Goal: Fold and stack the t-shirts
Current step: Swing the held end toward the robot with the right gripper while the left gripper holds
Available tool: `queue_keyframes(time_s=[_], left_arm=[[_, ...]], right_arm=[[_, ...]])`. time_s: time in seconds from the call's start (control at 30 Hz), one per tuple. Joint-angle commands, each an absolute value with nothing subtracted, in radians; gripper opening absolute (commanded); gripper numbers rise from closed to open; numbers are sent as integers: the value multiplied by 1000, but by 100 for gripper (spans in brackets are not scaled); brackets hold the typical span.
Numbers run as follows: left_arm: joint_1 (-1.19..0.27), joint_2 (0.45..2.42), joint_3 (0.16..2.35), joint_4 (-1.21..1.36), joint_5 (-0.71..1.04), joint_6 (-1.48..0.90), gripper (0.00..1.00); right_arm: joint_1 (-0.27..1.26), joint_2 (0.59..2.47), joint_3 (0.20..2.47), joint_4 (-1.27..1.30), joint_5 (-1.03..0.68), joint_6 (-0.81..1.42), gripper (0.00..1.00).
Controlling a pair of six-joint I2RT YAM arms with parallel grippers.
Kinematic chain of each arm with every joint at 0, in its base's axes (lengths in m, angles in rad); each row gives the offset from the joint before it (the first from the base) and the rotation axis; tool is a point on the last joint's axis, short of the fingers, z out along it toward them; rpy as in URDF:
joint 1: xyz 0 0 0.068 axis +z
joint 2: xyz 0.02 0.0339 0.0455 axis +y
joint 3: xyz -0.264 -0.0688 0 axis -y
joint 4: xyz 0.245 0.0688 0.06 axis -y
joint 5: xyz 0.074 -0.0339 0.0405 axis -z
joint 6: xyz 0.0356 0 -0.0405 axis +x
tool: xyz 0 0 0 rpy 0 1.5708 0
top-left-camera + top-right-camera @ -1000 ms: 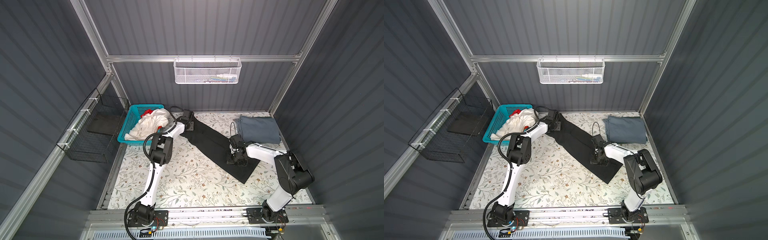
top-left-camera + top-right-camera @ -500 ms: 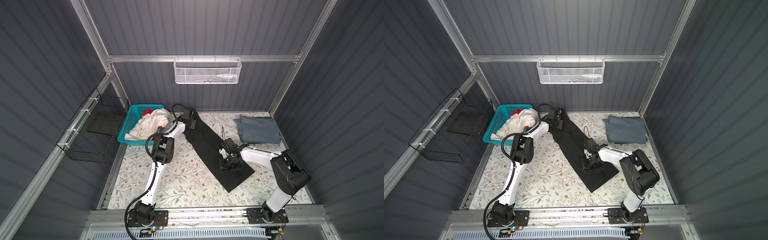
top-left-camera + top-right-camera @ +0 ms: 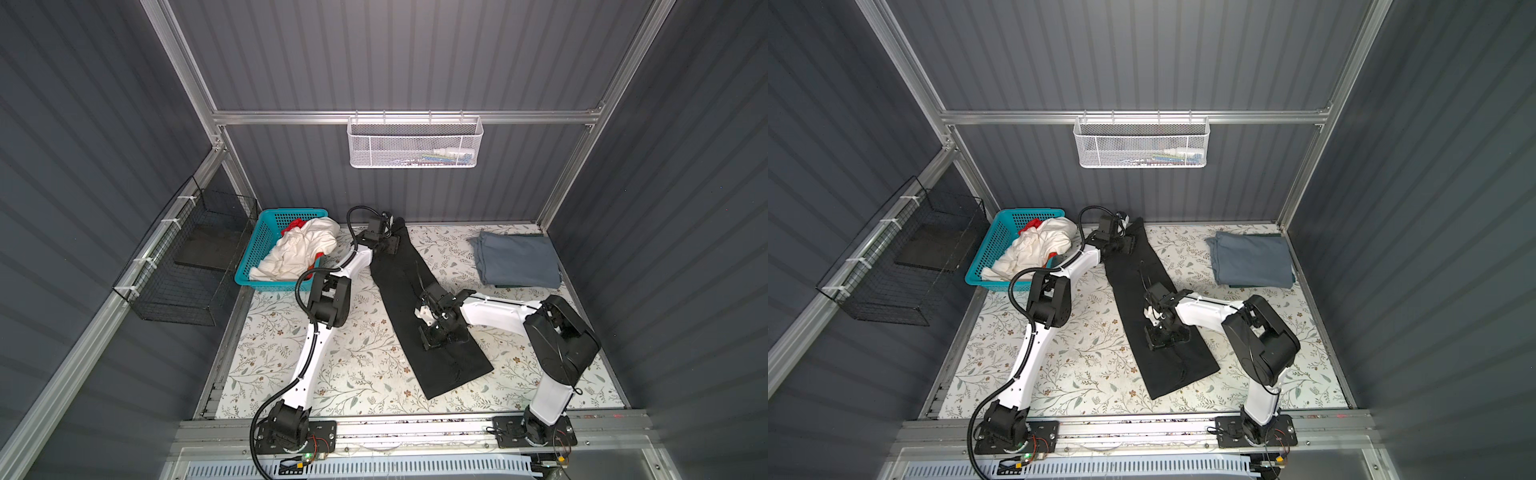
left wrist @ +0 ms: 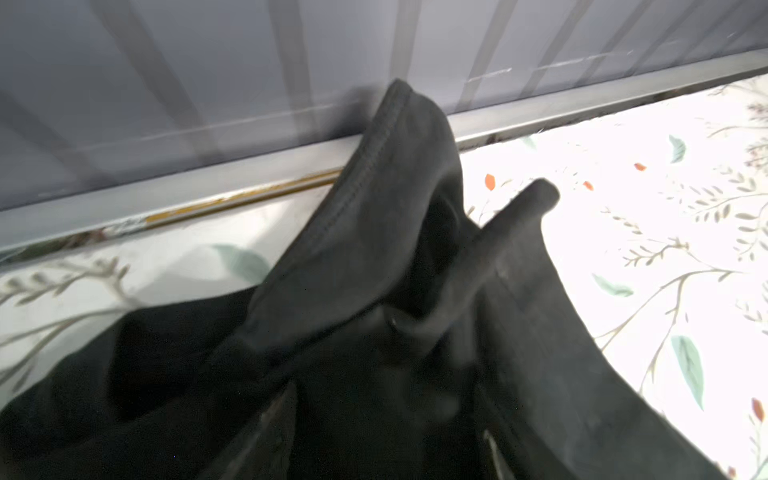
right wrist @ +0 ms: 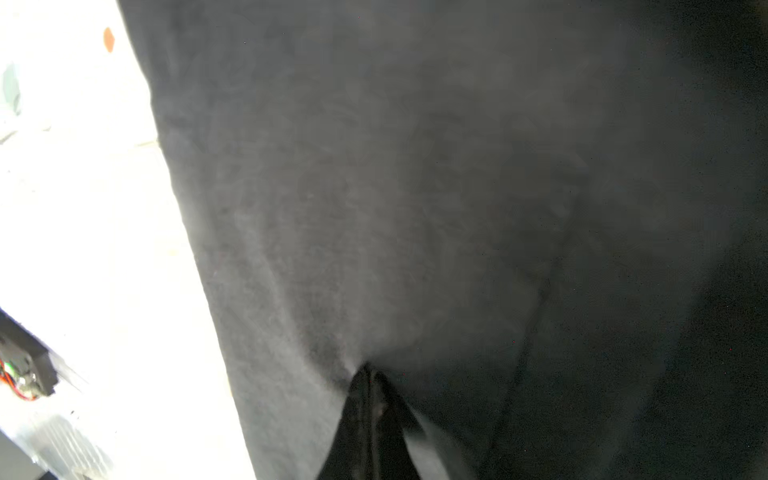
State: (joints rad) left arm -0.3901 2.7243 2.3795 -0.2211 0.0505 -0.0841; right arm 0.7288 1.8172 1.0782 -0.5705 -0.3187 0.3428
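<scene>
The black t-shirt (image 3: 399,291) (image 3: 1125,299) lies as a long folded strip slanting from the back wall toward the front. At its far end my left gripper (image 3: 390,245) (image 4: 382,436) has its jaws apart, open, with bunched black cloth (image 4: 374,249) between and ahead of them. My right gripper (image 3: 440,337) (image 5: 368,374) stands on the strip's middle, shut, cloth puckering at its tips. A folded blue-grey t-shirt (image 3: 517,262) rests at the back right. A crumpled white t-shirt (image 3: 299,245) and a red one (image 3: 291,226) fill the teal basket (image 3: 249,270).
The back wall rail (image 4: 208,183) runs close behind the left gripper. A white mesh basket (image 3: 415,143) hangs on the back wall and a black wire basket (image 3: 187,266) on the left wall. Floral tabletop (image 3: 332,353) shows left of the strip.
The right gripper slid left and toward the front, swinging the strip's near end that way. The left gripper moved closer to the back wall and its jaws spread.
</scene>
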Motion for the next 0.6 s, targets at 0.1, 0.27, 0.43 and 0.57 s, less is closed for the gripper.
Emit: queue_keyframes(time_s=[0.1,0.27,0.43,0.57], left_arm=[[-391,2769,2438,-182,133,-129,69],[-392,2793,2469,-190,163,-128,69],[-391,2799,2472,-186,172,-110,70],[-391,2804,2483,-180,189,-99,72]], right_arm=[[790,1897,1127,-703,-325,278,0],[820,1922,1166,-724,-325,243,0],[838,1952,1209,-739,-326,218,0],[842,1973,1244,-741,-368,207,0]])
